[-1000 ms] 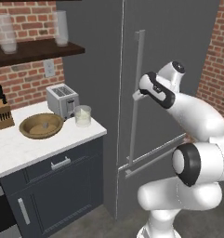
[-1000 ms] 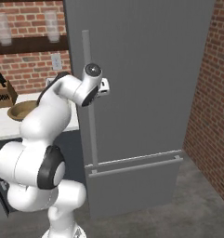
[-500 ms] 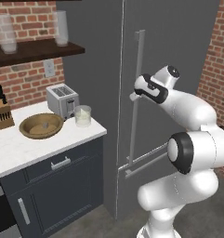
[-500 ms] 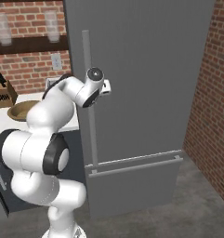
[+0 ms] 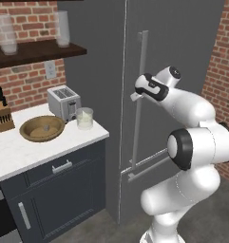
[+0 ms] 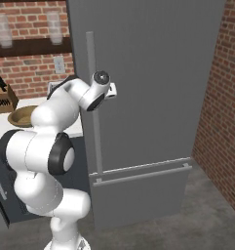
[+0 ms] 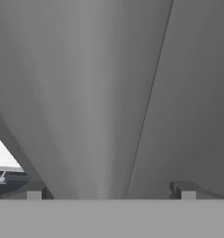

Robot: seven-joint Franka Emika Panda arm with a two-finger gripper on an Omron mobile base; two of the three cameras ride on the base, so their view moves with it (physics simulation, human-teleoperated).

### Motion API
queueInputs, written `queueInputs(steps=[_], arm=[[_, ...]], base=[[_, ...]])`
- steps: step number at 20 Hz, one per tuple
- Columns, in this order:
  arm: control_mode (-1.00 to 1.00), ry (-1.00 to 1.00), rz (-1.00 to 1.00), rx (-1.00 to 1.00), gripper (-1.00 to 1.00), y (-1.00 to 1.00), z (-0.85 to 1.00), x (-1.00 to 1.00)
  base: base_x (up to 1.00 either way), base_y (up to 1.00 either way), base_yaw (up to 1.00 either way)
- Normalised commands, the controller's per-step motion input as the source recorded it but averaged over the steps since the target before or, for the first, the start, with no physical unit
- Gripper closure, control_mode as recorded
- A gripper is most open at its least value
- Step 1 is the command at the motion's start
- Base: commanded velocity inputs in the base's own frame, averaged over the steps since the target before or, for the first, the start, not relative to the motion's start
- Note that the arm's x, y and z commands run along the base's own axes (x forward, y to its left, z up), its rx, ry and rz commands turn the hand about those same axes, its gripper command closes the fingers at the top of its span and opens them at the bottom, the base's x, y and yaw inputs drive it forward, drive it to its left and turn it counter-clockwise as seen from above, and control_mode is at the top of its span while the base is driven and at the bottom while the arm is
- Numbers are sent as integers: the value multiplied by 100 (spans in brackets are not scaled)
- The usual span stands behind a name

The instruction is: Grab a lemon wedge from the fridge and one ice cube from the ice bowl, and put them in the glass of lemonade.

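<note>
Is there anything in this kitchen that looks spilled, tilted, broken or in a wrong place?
Nothing stands out. The fridge is closed, the ice bowl and glass of lemonade stand upright on the counter, and the open gripper is at the fridge handle.

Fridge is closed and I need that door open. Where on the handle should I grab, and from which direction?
Grip the fridge's long vertical bar handle mid-length, near where the open gripper sits. Come straight at the door front, one finger on each side of the bar: it stands off the door, so fingers can probably straddle it.
</note>
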Motion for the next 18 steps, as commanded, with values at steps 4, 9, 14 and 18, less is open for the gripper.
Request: queueInputs(steps=[4, 9, 14, 18], arm=[[-100, -7, 0, 3, -100, 7, -23, 6], [-100, -2, 0, 1, -100, 0, -5, 7], [-100, 0, 0, 0, 100, 5, 0, 7], [-100, 0, 0, 0, 100, 5, 0, 2]], base=[[0, 0, 0], [0, 0, 0], [0, 0, 0], [0, 0, 0]])
